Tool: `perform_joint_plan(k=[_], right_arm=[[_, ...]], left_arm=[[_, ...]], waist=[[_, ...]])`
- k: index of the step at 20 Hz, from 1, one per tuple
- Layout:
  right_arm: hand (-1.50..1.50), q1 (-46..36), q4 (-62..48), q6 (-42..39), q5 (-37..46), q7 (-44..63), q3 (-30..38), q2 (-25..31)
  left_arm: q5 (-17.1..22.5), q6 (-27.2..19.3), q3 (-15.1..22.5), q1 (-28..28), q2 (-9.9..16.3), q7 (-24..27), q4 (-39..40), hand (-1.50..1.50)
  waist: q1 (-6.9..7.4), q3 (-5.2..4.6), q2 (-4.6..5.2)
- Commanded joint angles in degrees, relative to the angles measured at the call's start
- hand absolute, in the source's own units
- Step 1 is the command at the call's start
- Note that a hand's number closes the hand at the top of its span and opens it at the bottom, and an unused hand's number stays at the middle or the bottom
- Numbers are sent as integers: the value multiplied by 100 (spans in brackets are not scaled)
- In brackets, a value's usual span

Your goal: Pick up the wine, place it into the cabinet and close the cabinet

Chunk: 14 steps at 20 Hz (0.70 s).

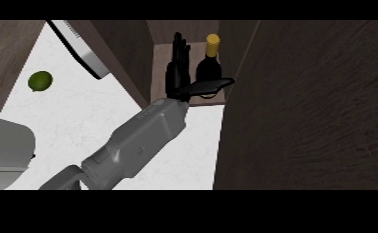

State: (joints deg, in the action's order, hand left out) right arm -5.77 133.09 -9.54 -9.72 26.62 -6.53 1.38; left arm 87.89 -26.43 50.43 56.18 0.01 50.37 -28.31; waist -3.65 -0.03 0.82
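White counter (66, 117) with lime (40, 81); wine (210, 67) on cabinet shelf (164, 72).

Upright wine bottle (210, 67) inside open cabinet (166, 64)

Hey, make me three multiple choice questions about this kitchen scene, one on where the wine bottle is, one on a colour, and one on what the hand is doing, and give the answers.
1. Where does the wine bottle stand?
A. Inside the open cabinet
B. On the white counter beside the lime
C. On top of the cabinet door

2. What colour is the bottle's cap?
A. Red
B. Yellow
C. Blue

3. How is the hand beside the bottle?
A. Curled in a fist on the counter
B. Fingers straight, thumb out toward the bottle
C. Wrapped round the lime

Answers:
1 A, the bottle stands on the cabinet's shelf between its walls.
2 B, the top shows yellow over the dark glass.
3 B, the fingers point straight into the cabinet; the lime lies untouched on the counter.
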Motion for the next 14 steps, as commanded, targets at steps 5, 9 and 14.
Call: perform_joint_plan(k=[5,9,14], right_arm=[[-150,-103,309,242,40,495,-18,15],[-150,-17,495,347,322,653,-289,-44],[-150,406,313,176,347,51,-211,-86]], left_arm=[[-116,-179,317,-416,-1,317,-570,-150],[-187,-493,508,-710,-1,591,-955,-150],[-731,-507,230,-985,0,562,-1234,-150]], waist=[[182,0,-55],[199,-1,-66],[283,2,-80]])
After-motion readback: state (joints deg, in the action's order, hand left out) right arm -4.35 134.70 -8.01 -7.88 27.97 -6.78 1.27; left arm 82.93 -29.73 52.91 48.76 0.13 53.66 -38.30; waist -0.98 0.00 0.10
